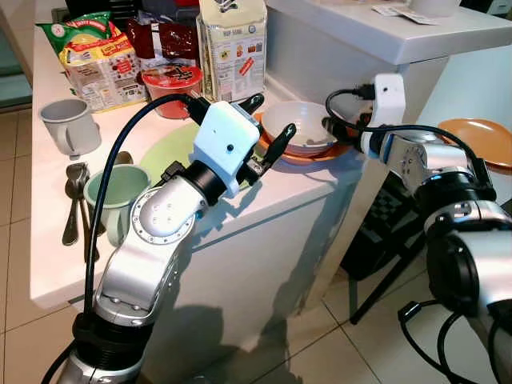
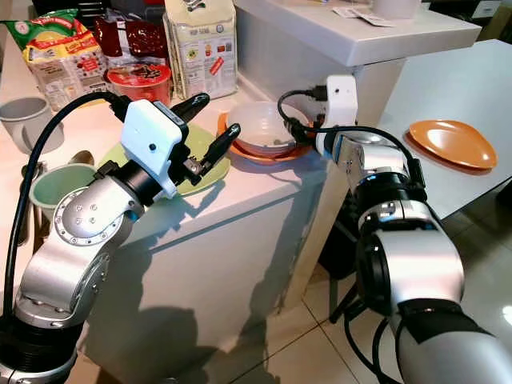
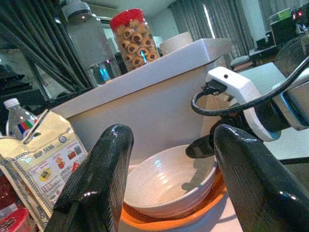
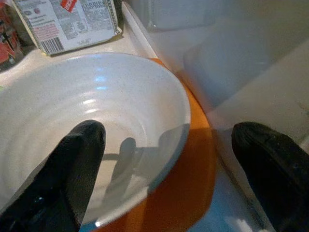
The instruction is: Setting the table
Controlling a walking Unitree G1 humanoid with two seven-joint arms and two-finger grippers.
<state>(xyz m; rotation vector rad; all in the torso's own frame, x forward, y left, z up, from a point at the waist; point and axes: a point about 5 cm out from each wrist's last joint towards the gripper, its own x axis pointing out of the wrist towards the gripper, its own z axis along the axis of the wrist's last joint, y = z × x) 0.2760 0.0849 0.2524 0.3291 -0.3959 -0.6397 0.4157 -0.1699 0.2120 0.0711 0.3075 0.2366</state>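
A white bowl [image 1: 298, 126] was recorded resting on an orange plate [image 1: 308, 155] at the counter's [image 1: 48, 264] right end. The right gripper [image 4: 169, 159] was spread wide astride its rim, one finger apparently inside. The left gripper [image 1: 268, 128], also wide, was held just left, over a green plate [image 1: 172, 152].

White ribbed bowl [image 1: 296, 126] sits upright and empty on an orange plate [image 1: 308, 155] at the surface's [image 1: 48, 264] edge. Pale green plate [image 1: 172, 152] lies flat beside it, another orange plate [image 1: 480, 140] well apart on the table.
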